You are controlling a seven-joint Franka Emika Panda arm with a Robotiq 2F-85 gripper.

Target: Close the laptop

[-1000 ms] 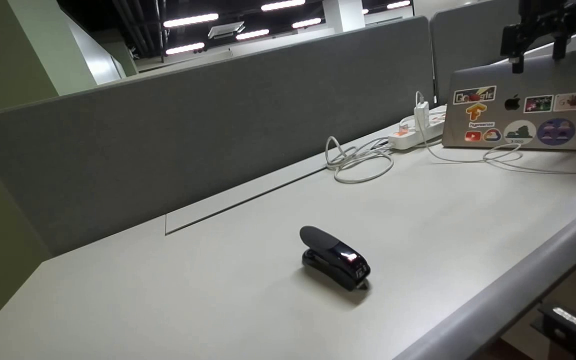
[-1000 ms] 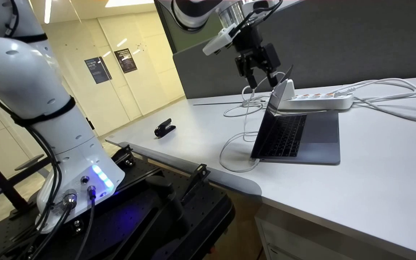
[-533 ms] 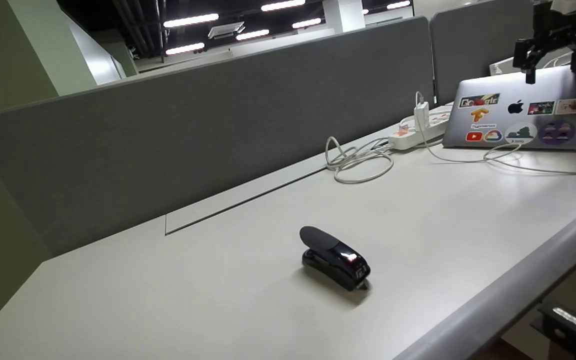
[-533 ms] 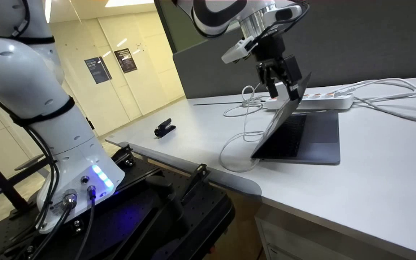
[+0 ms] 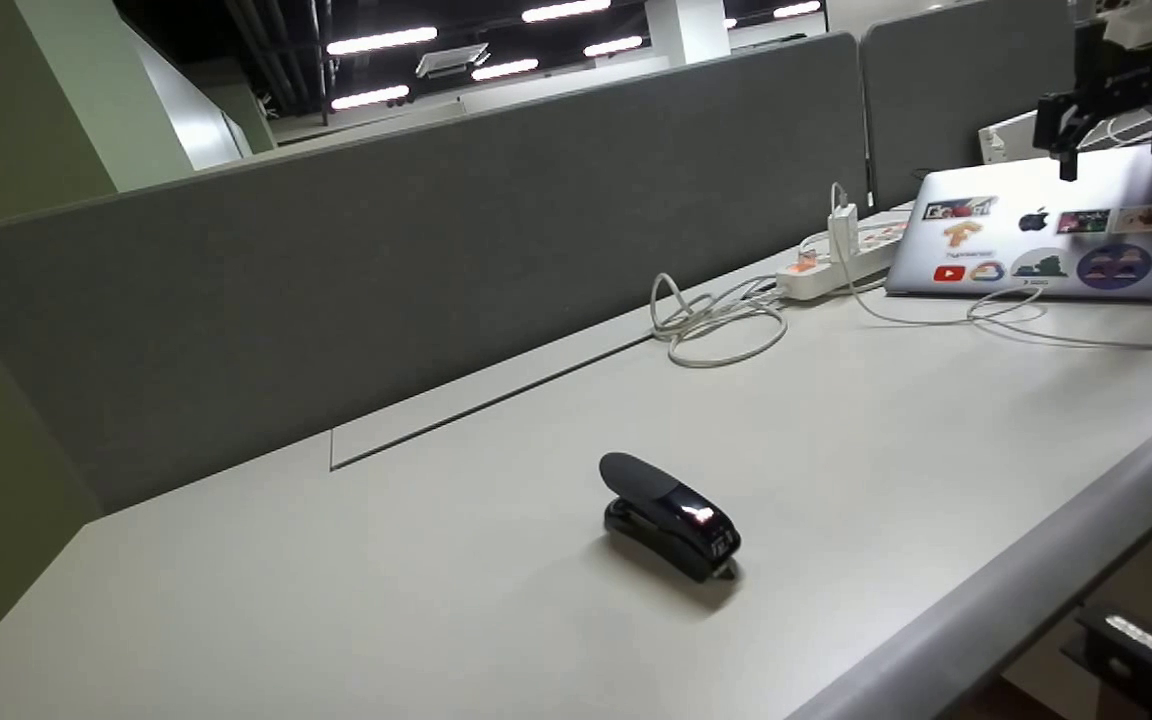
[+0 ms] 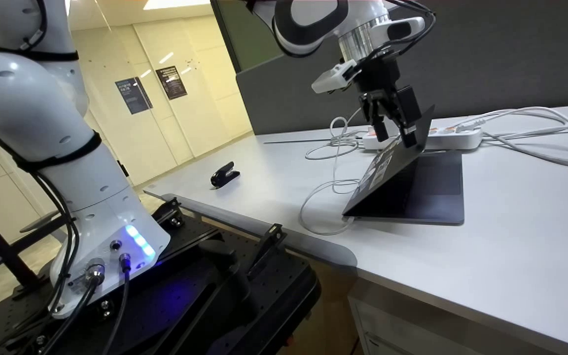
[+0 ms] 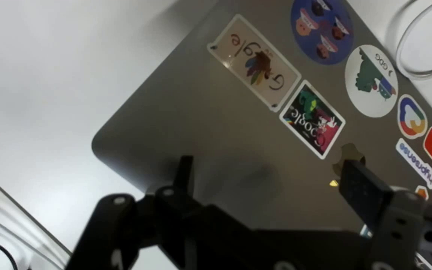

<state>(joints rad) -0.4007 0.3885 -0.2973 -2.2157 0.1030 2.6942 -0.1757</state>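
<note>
Gripper, jaws apart & empty, seemingly agst outer lid of stickered MacBook on desk; lid lower vs. 1 s ago, so closing prob. underway, not done.

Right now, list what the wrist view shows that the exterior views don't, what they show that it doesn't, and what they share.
Only the wrist view: readable Google lettering on the green-and-pink sticker, too small to read elsewhere.

Only the exterior views: the stapler and grey divider in both, plus, in an exterior view, the laptop's base.

Shared: the gripper, open, the stickered lid, the white cable and the desk.
</note>
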